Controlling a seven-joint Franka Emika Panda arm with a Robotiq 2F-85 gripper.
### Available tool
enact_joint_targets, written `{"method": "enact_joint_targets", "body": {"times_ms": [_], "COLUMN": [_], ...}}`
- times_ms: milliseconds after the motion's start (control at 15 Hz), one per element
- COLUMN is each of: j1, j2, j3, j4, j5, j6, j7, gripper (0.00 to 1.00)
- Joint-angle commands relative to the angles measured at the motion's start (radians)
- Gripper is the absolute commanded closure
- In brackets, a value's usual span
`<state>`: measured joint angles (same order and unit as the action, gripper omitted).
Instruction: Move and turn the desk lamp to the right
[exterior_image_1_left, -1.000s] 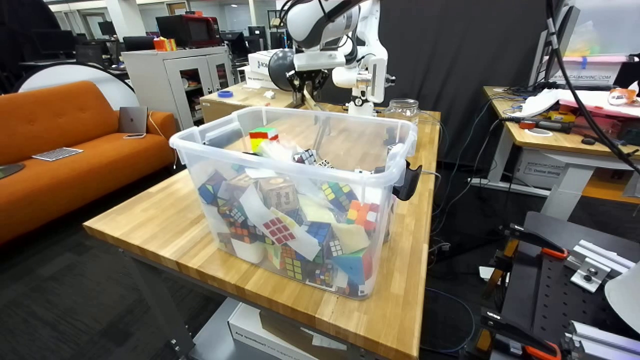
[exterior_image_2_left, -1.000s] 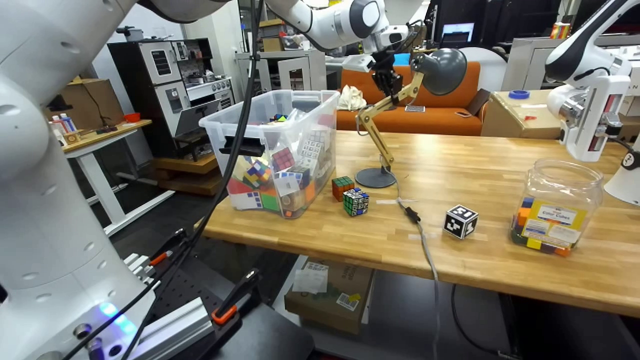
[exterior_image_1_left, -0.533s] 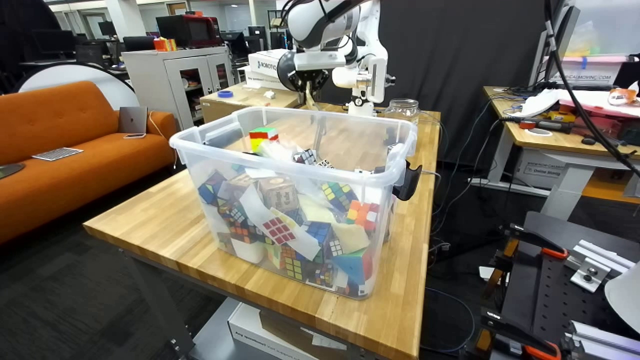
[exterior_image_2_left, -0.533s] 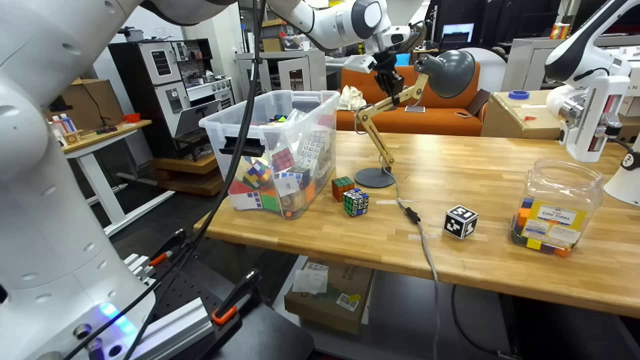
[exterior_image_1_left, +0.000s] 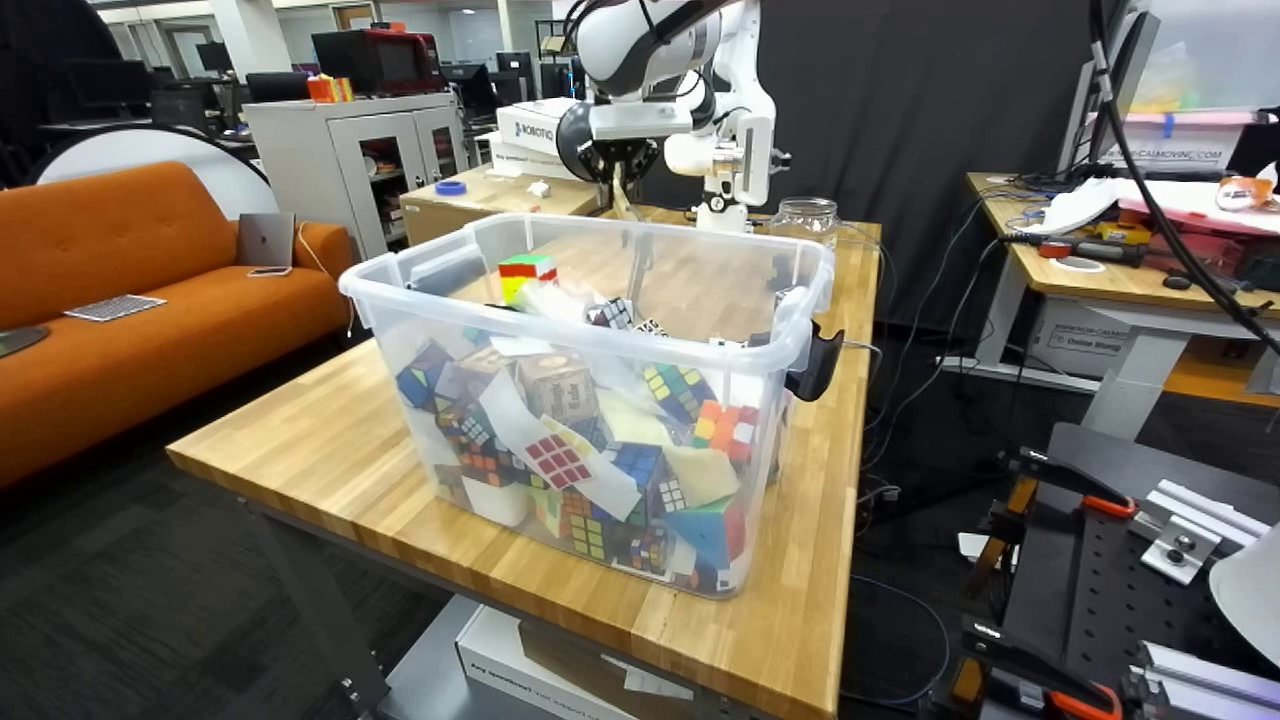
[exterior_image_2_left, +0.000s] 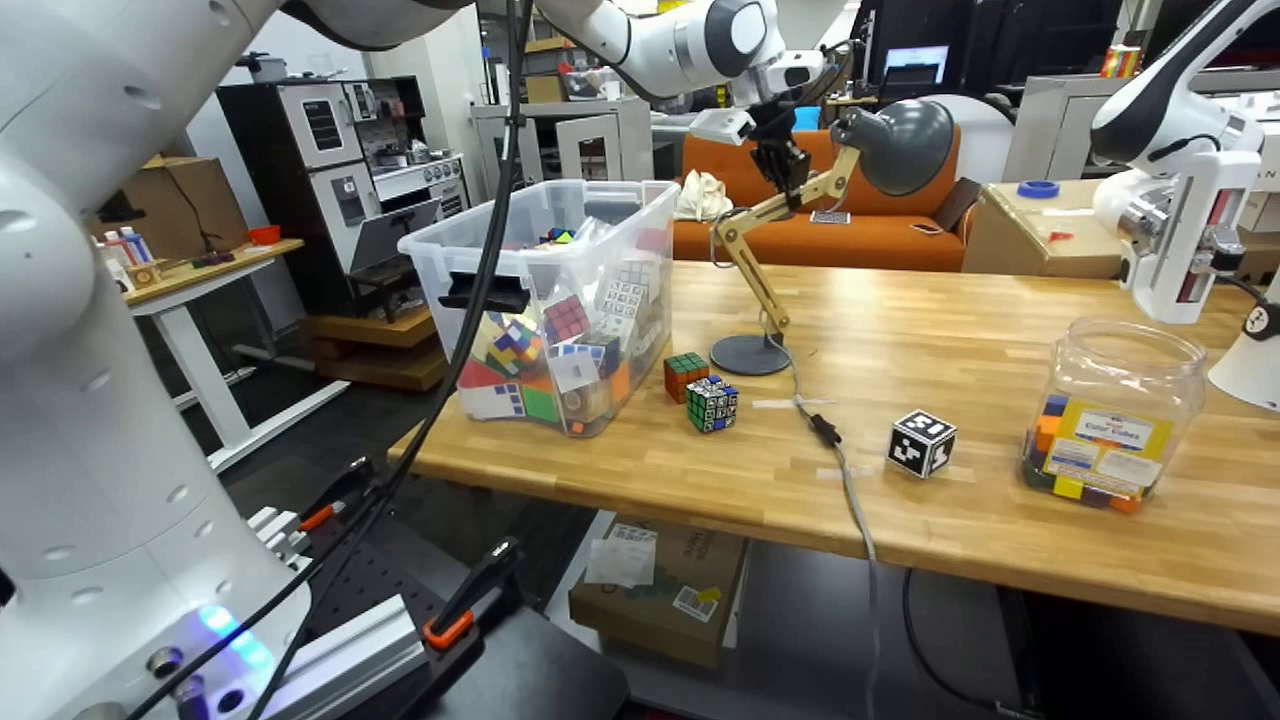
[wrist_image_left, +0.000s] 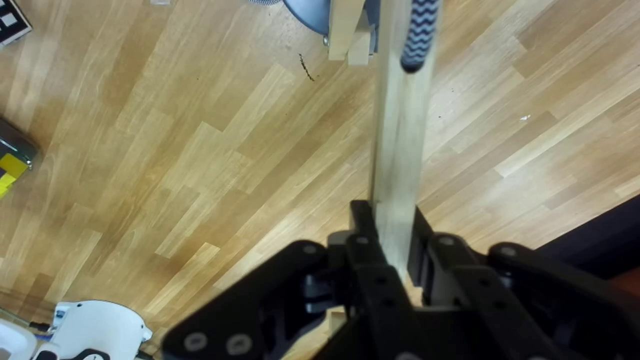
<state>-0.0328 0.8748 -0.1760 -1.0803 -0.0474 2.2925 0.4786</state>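
Note:
The desk lamp (exterior_image_2_left: 908, 147) has a dark grey bowl head, tan wooden arm sections and a round dark base (exterior_image_2_left: 750, 357) flat on the table. Its head (exterior_image_1_left: 573, 140) also shows behind the bin in an exterior view. My gripper (exterior_image_2_left: 790, 192) is at the upper wooden section, a little below the head. In the wrist view my gripper (wrist_image_left: 387, 209) has one finger on each side of the wooden bar (wrist_image_left: 402, 135), closed on it. The lamp head is out of the wrist view.
A big clear bin (exterior_image_2_left: 540, 270) of puzzle cubes stands beside the lamp. Two small cubes (exterior_image_2_left: 712, 404) lie by the base. A black-and-white cube (exterior_image_2_left: 922, 443), a clear jar (exterior_image_2_left: 1120, 400) and another robot arm (exterior_image_2_left: 1180, 200) are farther right. The lamp cable (exterior_image_2_left: 850, 490) hangs over the edge.
Over the second, my gripper and the lamp's head and upper section have moved slightly right in both exterior views, mostly in the first half. The base looks nearly unmoved.

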Motion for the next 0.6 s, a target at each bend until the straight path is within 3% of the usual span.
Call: {"method": "enact_joint_targets", "body": {"times_ms": [0, 533], "j1": [-0.008, -0.022], "j2": [0.006, 0.001], "j3": [-0.008, -0.016], "j4": [0.033, 0.028], "j5": [0.005, 0.002], "j6": [-0.024, -0.021], "j7": [-0.010, -0.006], "gripper": [0.95, 0.95]}}
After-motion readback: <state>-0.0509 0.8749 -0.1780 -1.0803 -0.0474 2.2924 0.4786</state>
